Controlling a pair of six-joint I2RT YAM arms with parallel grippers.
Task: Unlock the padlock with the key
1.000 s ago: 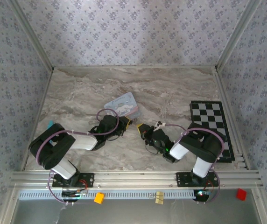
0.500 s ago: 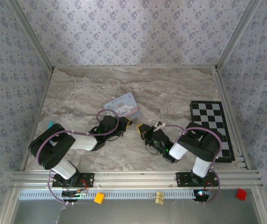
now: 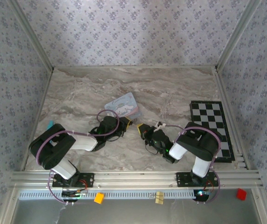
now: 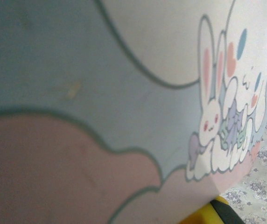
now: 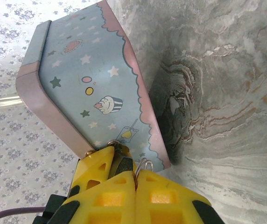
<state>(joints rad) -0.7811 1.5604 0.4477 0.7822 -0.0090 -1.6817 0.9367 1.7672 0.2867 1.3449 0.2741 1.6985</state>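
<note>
The right claw (image 5: 125, 158) is clamped on the thin key, whose silvery loop pokes out beside the tips. The light-blue cartoon tin (image 5: 91, 79) lies just beyond them on the table (image 5: 227, 93). The left claw (image 3: 126, 122) is close against that tin, its state unclear.

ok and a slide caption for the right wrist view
Closeup: right hand pinching a thin key at the corner of the light-blue tin, over the marble table.

Tin (image 3: 122, 105): lt-blue w/ pink scalloped border, white bunny cartoon, stars & cupcake on its side. Table (image 3: 171, 88): grey-beige marble veining. Walls (image 3: 133, 32): pale lilac-grey floral print. Board (image 3: 211, 126): blk/wht checks. Right gripper (image 5: 126, 163): yellow. Cable (image 5: 12, 213): purple.
</note>
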